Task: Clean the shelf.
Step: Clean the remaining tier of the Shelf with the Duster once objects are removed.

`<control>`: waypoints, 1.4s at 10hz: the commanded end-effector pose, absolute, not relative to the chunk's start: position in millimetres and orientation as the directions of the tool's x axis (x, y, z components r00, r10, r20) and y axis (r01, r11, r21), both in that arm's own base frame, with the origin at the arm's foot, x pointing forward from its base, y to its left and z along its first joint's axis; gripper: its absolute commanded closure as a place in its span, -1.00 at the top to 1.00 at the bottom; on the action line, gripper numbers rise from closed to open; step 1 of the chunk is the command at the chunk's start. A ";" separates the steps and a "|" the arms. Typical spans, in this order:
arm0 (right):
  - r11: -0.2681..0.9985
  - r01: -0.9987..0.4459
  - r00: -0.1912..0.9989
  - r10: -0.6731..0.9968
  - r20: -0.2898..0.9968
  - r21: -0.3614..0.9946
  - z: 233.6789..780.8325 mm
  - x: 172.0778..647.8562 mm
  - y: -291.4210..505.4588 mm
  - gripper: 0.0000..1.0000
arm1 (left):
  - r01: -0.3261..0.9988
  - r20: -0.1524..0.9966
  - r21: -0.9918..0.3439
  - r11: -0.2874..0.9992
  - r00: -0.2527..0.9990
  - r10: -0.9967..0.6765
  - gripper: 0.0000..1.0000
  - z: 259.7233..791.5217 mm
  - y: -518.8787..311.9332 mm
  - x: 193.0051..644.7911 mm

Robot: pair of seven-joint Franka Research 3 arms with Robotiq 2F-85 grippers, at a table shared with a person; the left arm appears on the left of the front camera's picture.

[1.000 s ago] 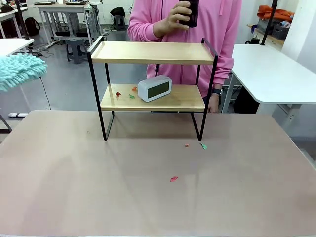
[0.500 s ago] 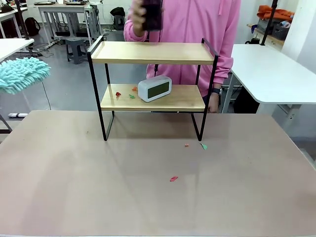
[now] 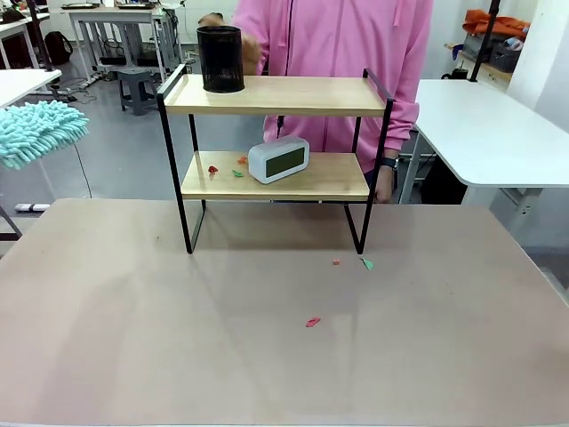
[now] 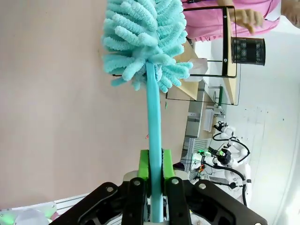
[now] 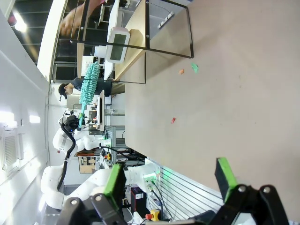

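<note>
- the shelf point(image 3: 293, 95) stands at the far middle of the table point(image 3: 133, 338), just in front of the person. the person's hand point(image 3: 250, 46) is right behind a black mesh cup point(image 3: 220, 59) on the left end of the top board.
- the left gripper point(image 4: 155, 164) is clenched on the handle of a teal fluffy duster point(image 4: 145, 42). the duster's head is up off the table, to the left of the shelf and apart from it.
- the right gripper point(image 5: 171, 180) is released, fingers wide apart with nothing between them.
- on the lower board, red and green scraps point(image 3: 213, 169) lie just left of a white clock point(image 3: 278, 159). more bits point(image 3: 312, 322) lie on the table in front.
- likely step: bring the duster to the shelf. it is best to wait until the hand is clear, then enter the lower tier from its open left side between the black posts. brush the scraps outward with light strokes, away from the clock so it isn't shoved.
</note>
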State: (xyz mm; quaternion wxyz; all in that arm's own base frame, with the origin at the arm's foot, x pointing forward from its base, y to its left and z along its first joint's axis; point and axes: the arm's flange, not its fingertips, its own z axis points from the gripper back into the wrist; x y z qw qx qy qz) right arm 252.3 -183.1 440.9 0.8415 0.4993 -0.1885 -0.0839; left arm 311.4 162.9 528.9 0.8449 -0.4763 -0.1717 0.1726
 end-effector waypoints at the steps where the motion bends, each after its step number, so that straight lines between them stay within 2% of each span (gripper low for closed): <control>1: 0.474 -0.082 0.905 -0.332 0.264 0.877 442.2 255.2 -182.1 1.00 | -0.133 0.119 -0.865 0.483 0.882 0.455 -0.74 533.3 162.9 312.0; 13: 0.474 -0.082 0.905 -0.332 0.264 0.877 442.2 255.2 -182.1 1.00 | -0.128 0.126 -0.864 0.487 0.881 0.455 -0.74 528.9 162.9 311.4; 14: 0.474 -0.082 0.905 -0.332 0.264 0.877 442.2 255.2 -182.1 1.00 | -0.055 0.170 -0.868 0.494 0.901 0.399 -0.74 539.5 150.9 281.8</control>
